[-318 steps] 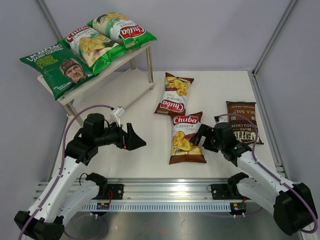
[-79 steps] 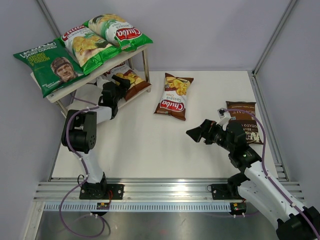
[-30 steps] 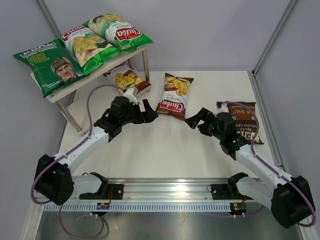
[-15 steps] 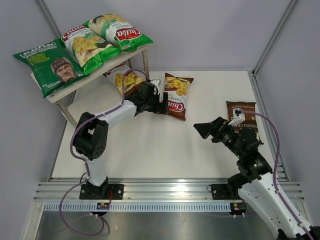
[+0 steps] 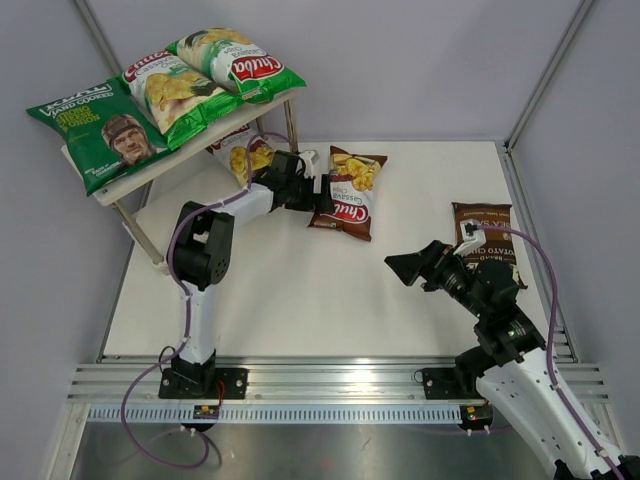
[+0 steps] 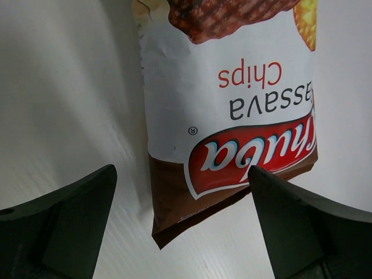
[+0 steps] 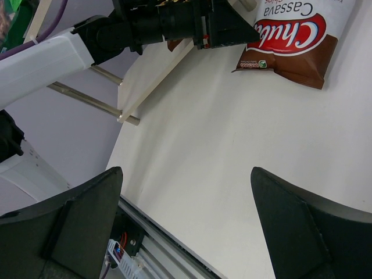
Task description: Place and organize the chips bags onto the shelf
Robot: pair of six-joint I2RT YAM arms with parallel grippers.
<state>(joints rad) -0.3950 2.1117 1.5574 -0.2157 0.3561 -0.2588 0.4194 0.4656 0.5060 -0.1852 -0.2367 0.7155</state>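
Left gripper (image 6: 183, 229) spread wide, empty, low over the bottom edge of a brown Chuba Cassava Chips bag (image 6: 232, 104). That bag lies flat on the table (image 5: 330, 300), just right of the shelf (image 5: 160, 200). Right gripper (image 7: 186, 226) also spread, empty, above bare table near the Kettle bag (image 5: 487, 225). Three green bags (image 5: 175, 85) lie on the shelf's top board.

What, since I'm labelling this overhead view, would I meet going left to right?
Green bag with the man's face → brown cassava chips bag in the middle → right gripper → dark brown bag near the right edge.
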